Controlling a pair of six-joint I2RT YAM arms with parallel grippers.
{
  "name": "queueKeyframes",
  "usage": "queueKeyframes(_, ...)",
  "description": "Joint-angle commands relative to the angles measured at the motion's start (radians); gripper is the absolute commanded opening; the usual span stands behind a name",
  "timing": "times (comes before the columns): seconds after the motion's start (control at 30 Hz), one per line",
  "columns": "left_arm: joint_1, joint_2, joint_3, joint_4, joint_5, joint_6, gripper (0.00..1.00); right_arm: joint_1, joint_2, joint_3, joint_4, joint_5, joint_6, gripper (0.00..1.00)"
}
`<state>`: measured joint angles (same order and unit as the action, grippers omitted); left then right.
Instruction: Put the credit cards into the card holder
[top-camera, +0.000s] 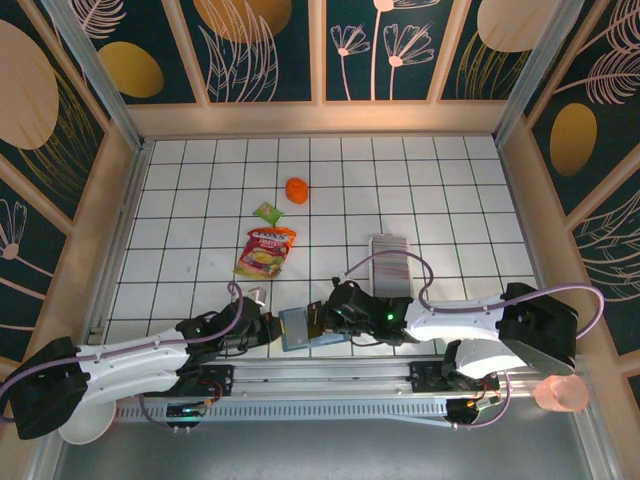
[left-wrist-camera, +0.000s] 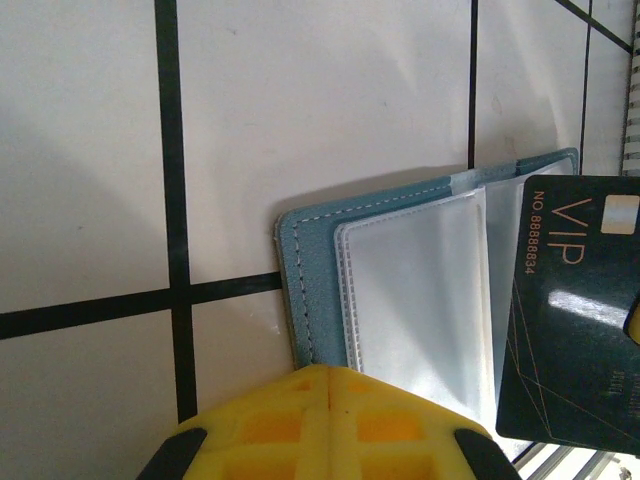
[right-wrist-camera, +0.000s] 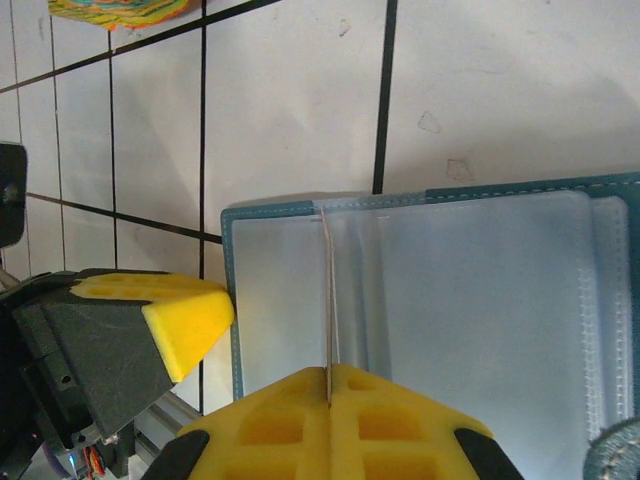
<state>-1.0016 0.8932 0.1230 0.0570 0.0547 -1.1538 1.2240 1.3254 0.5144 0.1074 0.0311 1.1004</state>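
**VIP card clamped edge-on over the open card holder**

One dark card (left-wrist-camera: 565, 320) carries legible writing: "VIP" in large thin letters and "NO. 88888834" along its edge, seen from the left wrist camera. There it overlaps the right side of the open card holder (left-wrist-camera: 400, 300), whose teal cover has pale stitching and clear plastic sleeves.

The right wrist camera shows this card (right-wrist-camera: 328, 300) edge-on, as a thin line rising from between the yellow fingers of the right claw (right-wrist-camera: 328, 372), which are pressed together on it over the holder's sleeves (right-wrist-camera: 480, 300).

The left claw (left-wrist-camera: 320, 372) has its fingers together at the holder's left edge; whether it pinches the cover cannot be told.

From above, the card holder (top-camera: 295, 328) lies at the near edge of the tiled surface (top-camera: 180, 200), between the left claw (top-camera: 262, 325) and the right claw (top-camera: 322, 320). The remaining credit cards (top-camera: 390, 270) stand in a row in a white tray (top-camera: 390, 240), farther off and to the right. A red-yellow snack pouch (top-camera: 265, 252) lies farther out on the left; its print is too small to read.
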Motion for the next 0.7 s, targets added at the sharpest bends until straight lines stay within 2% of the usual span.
queueKeyframes(0.0, -0.005, 0.006, -0.016, 0.015, -0.004, -0.007, 0.00, 0.006, 0.005, -0.013, -0.010, 0.043, 0.018, 0.00)
queueKeyframes(0.67, -0.005, 0.006, -0.023, 0.024, -0.004, -0.009, 0.00, 0.022, 0.024, -0.029, 0.031, 0.033, 0.041, 0.00)
